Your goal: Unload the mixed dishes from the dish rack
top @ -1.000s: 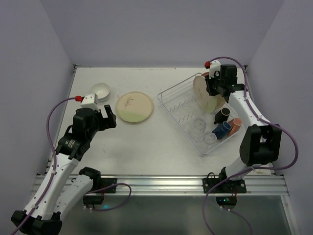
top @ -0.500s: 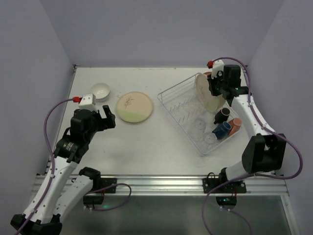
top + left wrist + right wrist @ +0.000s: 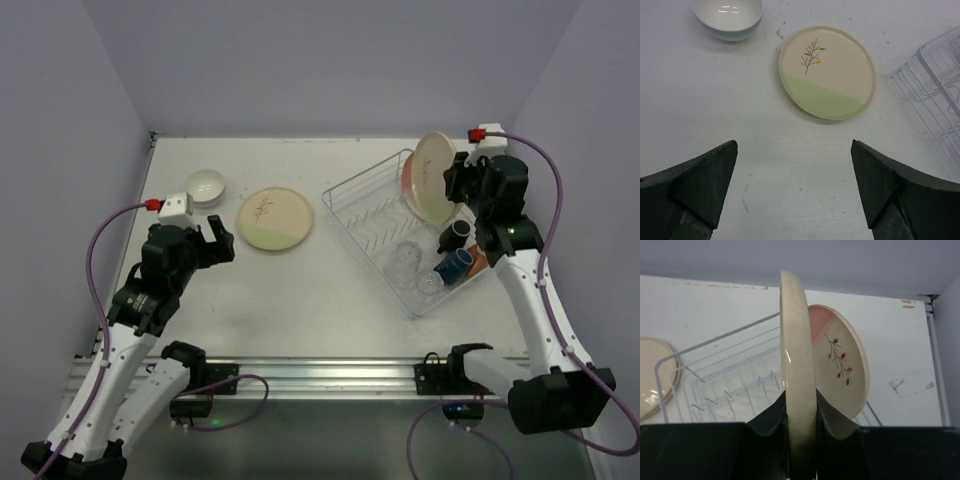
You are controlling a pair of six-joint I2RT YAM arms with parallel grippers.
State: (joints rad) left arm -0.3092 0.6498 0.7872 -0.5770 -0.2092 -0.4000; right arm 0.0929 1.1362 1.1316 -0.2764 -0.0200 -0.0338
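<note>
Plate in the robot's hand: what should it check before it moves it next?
1. Grip: the right end effector is shut on the plate at its rim. Ok.
2. Plate free of the rack: its lower edge is hidden behind the fingers. Cannot tell.
3. Gap to the pink plate standing just behind it: the two overlap in the wrist view. Cannot tell.
4. Spot to set it down: there is bare table between the green plate and the rack. Ok.
5. Left end effector: open, over the table, far from the rack. Ok.
</note>
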